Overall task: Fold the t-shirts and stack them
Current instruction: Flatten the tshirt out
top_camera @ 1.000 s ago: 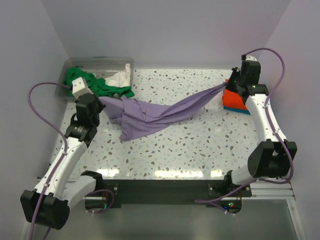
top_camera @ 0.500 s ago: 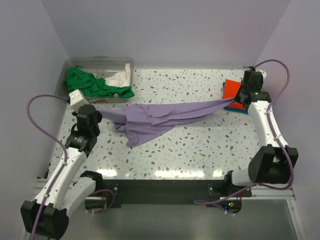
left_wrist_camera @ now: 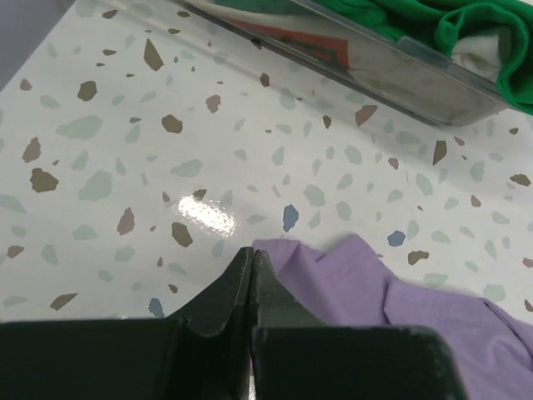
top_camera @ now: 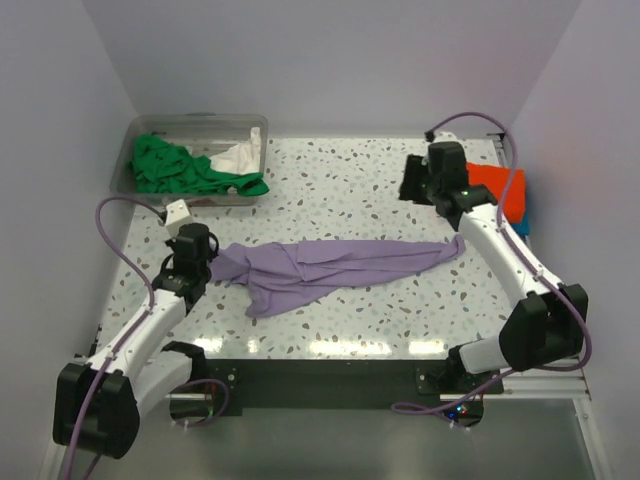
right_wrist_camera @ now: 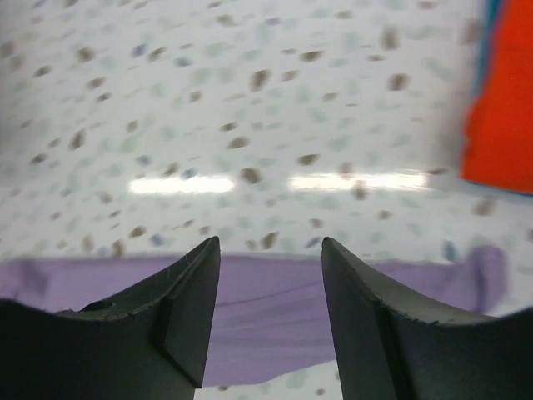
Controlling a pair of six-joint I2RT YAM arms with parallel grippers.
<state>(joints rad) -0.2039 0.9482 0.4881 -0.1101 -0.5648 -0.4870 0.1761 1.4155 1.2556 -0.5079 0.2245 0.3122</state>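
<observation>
The lavender t-shirt [top_camera: 330, 262] lies stretched out left to right across the middle of the table. My left gripper [top_camera: 203, 262] is down at its left end, jaws shut [left_wrist_camera: 252, 254] with the purple cloth's [left_wrist_camera: 416, 292] corner pinched at the tips. My right gripper [top_camera: 412, 185] hangs open above the table, behind the shirt's right end, touching nothing. In the right wrist view [right_wrist_camera: 271, 242] the purple cloth [right_wrist_camera: 266, 292] lies flat below the spread fingers. A folded orange t-shirt [top_camera: 495, 190] sits on a blue one [top_camera: 522, 215] at the far right.
A clear plastic tub [top_camera: 200, 122] stands at the back left corner with a green t-shirt [top_camera: 175, 165] spilling over its rim and a white one [top_camera: 240, 155] inside. Walls close in the table on the left, back and right.
My right gripper has opened, let go of the lavender shirt's right end and swung left off the orange stack. The shirt has dropped flat. My left gripper has pulled its end nearer.
</observation>
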